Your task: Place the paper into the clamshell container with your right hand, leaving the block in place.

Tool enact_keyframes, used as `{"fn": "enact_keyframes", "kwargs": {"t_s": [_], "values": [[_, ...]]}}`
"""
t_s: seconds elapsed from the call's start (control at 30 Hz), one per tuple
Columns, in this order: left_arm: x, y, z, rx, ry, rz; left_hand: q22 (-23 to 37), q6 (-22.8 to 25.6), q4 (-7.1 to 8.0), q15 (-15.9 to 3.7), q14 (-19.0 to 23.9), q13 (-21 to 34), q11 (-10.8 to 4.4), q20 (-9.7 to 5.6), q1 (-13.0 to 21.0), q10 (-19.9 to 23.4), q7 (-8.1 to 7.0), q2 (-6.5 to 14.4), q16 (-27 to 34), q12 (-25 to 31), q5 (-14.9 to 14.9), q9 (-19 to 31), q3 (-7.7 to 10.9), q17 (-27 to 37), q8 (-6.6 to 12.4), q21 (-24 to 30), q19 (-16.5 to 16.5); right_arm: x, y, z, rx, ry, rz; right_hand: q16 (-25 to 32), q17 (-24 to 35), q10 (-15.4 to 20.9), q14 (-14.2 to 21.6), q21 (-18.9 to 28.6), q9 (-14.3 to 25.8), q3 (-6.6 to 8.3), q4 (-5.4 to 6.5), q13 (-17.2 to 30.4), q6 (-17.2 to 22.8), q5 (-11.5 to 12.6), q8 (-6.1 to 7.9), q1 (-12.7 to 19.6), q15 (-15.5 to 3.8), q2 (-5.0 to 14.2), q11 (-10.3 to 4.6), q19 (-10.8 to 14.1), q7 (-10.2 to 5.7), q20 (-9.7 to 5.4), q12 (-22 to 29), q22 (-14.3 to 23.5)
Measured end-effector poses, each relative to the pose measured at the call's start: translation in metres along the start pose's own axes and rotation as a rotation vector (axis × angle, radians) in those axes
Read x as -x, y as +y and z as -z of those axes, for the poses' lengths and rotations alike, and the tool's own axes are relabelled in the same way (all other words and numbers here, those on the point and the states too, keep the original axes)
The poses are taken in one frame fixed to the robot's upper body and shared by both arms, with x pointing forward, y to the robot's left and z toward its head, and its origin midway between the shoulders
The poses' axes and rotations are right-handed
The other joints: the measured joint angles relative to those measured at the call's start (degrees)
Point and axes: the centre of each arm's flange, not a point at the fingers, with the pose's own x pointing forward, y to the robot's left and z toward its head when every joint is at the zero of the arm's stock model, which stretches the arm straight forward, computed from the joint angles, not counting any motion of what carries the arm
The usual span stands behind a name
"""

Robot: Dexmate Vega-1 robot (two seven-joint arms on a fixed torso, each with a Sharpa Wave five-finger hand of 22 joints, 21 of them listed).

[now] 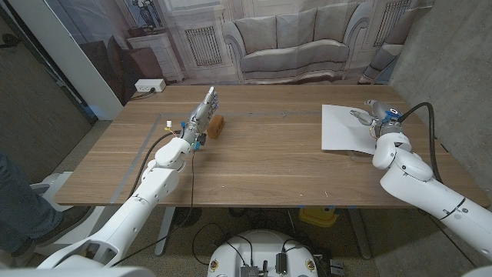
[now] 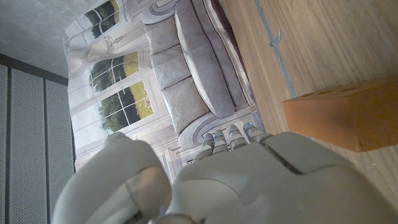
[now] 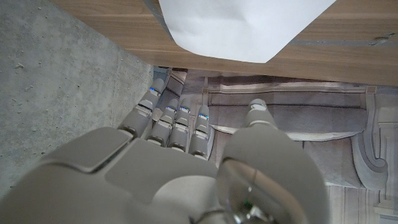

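I see the big wooden desk (image 1: pixel 261 165) in front of me. Behind it hangs a backdrop with a printed sofa (image 1: pixel 296 38) on it. The white paper (image 1: pixel 347 127) lies on the desk, on my right side, near the desk's right edge. My right robot hand (image 1: pixel 374 117) is over the paper's right edge with its fingers spread apart, and it holds nothing. It does not touch the paper. My left robot hand (image 1: pixel 202 114) stands up on the left side, fingers straight and apart, holding nothing. The small orange-brown block (image 1: pixel 217 126) sits on the desk just beside that hand.
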Motion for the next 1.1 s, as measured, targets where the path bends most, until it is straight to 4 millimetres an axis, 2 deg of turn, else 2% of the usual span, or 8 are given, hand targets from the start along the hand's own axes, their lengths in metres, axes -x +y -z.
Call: {"fn": "enact_keyframes", "kwargs": {"t_s": [0.17,0.33,0.57,0.73,1.1], "values": [[0.002,0.001,0.0,0.002,-0.006,-0.002,0.0,0.22,-0.24,0.0,0.0,0.0,0.21,0.0,0.0,-0.21,0.22,0.0,0.0,0.0,0.0,0.0,-0.24,0.0,0.0,0.0,0.0,0.001,-0.002,0.0,-0.006,0.0,-0.006,0.0,0.0,-1.1,-1.37,-0.99,-0.11,-1.24,0.76,0.07,-1.21,0.0,-0.02,-1.97,0.27,-0.62,0.29,-1.81,0.01,0.02,0.0,0.0],[0.003,0.002,0.0,0.007,-0.012,0.001,0.0,0.22,-0.24,0.0,0.0,0.0,0.21,0.0,0.0,-0.21,0.22,0.0,0.0,0.0,0.0,0.0,-0.24,0.0,0.0,0.0,0.0,0.002,-0.004,-0.001,-0.016,-0.003,-0.011,0.0,0.01,-1.42,-1.52,-0.99,-0.15,-1.63,1.15,0.27,-1.74,0.0,-0.02,-2.99,0.28,-0.73,-0.03,-1.8,0.1,0.02,0.0,0.0],[0.001,0.004,-0.001,0.009,-0.015,0.006,0.0,0.22,-0.24,0.0,0.0,0.0,0.2,0.0,-0.01,-0.21,0.22,-0.01,0.0,0.0,0.0,0.0,-0.24,0.0,0.0,0.0,0.0,0.003,-0.007,-0.003,-0.024,-0.009,-0.011,0.0,0.01,-1.72,-1.52,-0.99,-0.15,-2.09,1.28,0.27,-1.82,0.0,-0.02,-3.7,0.28,-0.86,0.28,-1.47,0.01,-0.31,0.01,0.0],[-0.002,0.005,-0.002,0.009,-0.015,0.01,0.0,0.22,0.0,0.0,0.0,0.0,0.2,0.0,0.15,-0.21,0.22,0.15,0.0,0.0,0.0,0.0,-0.48,0.0,0.0,0.0,0.0,0.004,-0.009,-0.004,-0.025,-0.012,-0.005,0.0,0.01,-1.72,-1.51,-0.99,-0.15,-2.39,1.44,0.27,-2.12,0.0,-0.01,-4.05,0.28,-1.22,0.28,-1.47,1.15,-0.31,0.01,0.0],[-0.006,0.006,-0.001,0.013,-0.016,0.015,0.0,0.22,0.0,0.0,0.0,0.0,0.2,0.0,0.22,-0.21,0.22,0.22,0.0,0.0,0.0,0.0,-0.48,0.0,0.0,0.0,0.01,0.003,-0.022,-0.011,-0.017,-0.018,0.016,0.42,0.02,-1.71,-1.51,-0.99,-0.15,-2.63,1.68,0.26,-1.98,0.0,-0.01,-4.65,0.28,-1.52,0.27,-1.47,1.47,-0.31,0.01,-0.27]]}}
